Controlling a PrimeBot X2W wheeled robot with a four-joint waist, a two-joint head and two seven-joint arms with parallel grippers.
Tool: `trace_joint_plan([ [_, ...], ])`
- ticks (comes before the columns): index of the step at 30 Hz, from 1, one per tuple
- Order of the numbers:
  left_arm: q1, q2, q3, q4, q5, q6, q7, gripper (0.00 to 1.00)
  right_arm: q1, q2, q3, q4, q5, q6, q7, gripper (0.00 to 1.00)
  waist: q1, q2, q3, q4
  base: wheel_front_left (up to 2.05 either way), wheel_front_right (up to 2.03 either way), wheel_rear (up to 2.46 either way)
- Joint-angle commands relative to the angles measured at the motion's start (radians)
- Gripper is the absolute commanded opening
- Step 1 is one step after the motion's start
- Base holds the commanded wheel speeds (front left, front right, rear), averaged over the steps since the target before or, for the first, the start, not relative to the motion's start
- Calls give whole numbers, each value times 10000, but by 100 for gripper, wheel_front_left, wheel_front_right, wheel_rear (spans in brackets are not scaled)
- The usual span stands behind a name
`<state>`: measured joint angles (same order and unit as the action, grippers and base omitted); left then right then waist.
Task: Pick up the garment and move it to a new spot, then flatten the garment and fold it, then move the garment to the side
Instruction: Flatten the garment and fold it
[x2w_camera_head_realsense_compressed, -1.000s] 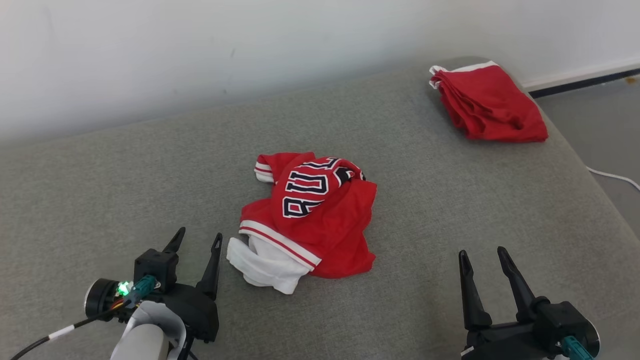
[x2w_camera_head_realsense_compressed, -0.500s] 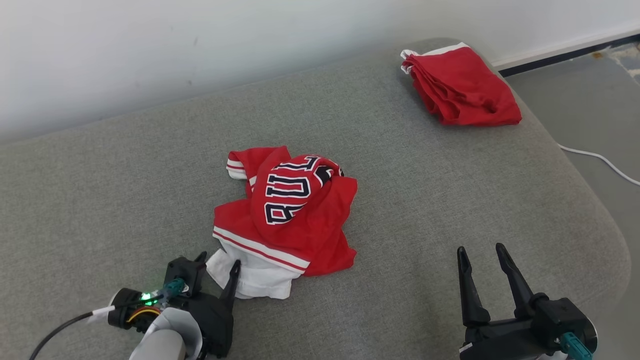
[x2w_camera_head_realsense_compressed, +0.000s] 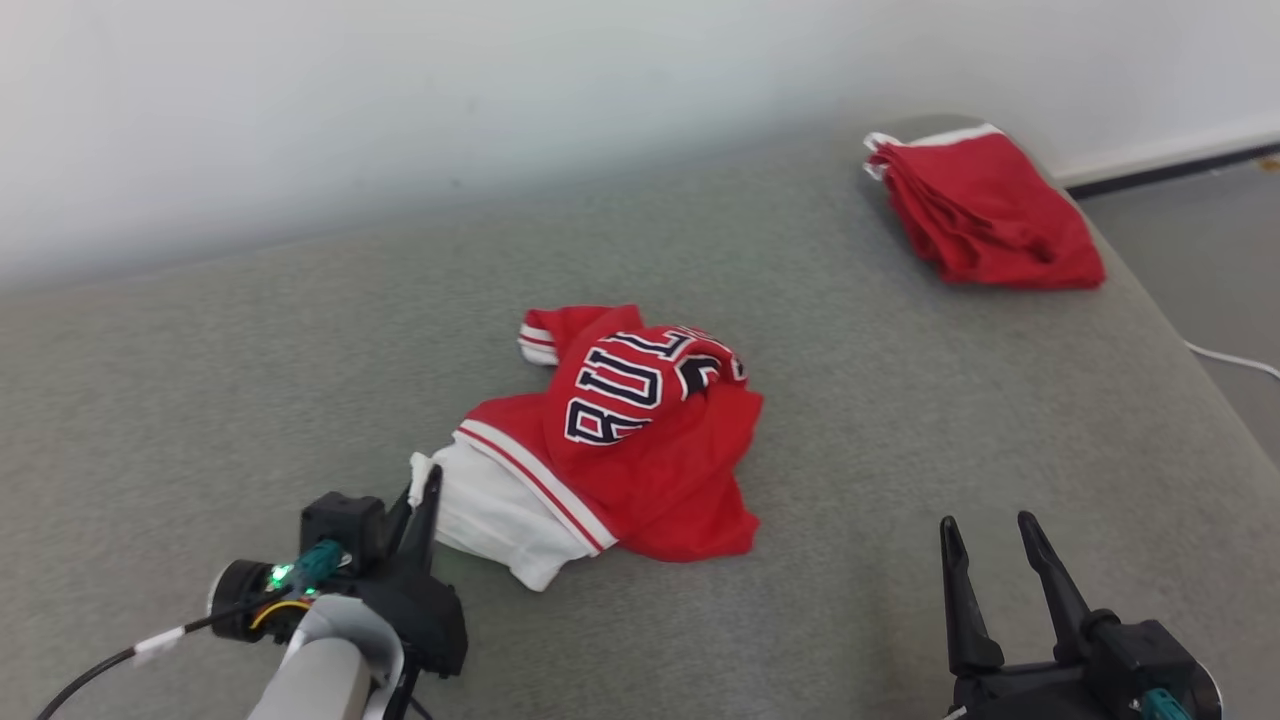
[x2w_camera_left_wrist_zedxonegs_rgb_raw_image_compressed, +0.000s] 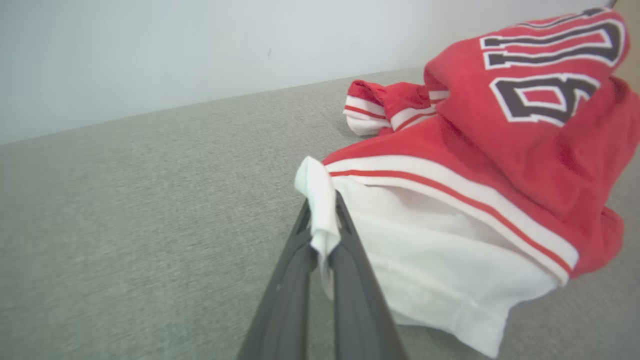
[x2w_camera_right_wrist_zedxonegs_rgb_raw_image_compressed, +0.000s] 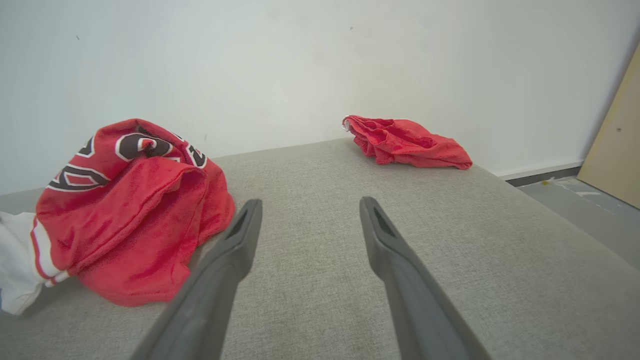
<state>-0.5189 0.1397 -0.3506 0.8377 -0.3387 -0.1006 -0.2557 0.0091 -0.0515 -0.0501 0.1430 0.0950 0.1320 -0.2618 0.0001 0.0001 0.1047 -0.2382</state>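
– While the garment (x2w_camera_head_realsense_compressed: 640, 440) is lying mid-frame, who is gripping it?
– Left gripper (x2w_camera_left_wrist_zedxonegs_rgb_raw_image_compressed: 322, 225) is pinching its white corner; right gripper (x2w_camera_head_realsense_compressed: 986, 520) is gaping, lower right, over grey upholstery (x2w_camera_head_realsense_compressed: 200, 380) below white wall (x2w_camera_head_realsense_compressed: 400, 100).

Far right corner of the grey bed (x2w_camera_head_realsense_compressed: 250, 330), a folded red cloth (x2w_camera_head_realsense_compressed: 985, 210) sits close to the white wall (x2w_camera_head_realsense_compressed: 400, 100). A white cable (x2w_camera_head_realsense_compressed: 1235, 358) trails across the floor (x2w_camera_head_realsense_compressed: 1220, 250) just off the bed's edge.
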Motion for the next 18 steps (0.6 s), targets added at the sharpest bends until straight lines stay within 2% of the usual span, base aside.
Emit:
trace_joint_plan([
  [1,356,167,112,-329,18,117,-74,0,144,25,-26,-13,-127,-24,-43,100,-1,-1,-444,743,0,0,0],
  [7,1446,503,478,-1988,27,480,-90,0,334,25,-42,-25,-98,-24,-43,100,-1,-1,-744,1652,0,0,0],
  [14,3999,719,835,-3984,-400,1174,108,0,490,25,157,22,4,-24,-43,100,-1,-1,-904,2573,0,0,0],
  [18,5157,549,984,-4452,-749,1522,271,0,489,23,209,80,-5,-24,-43,100,-1,-1,-947,2679,0,0,0],
])
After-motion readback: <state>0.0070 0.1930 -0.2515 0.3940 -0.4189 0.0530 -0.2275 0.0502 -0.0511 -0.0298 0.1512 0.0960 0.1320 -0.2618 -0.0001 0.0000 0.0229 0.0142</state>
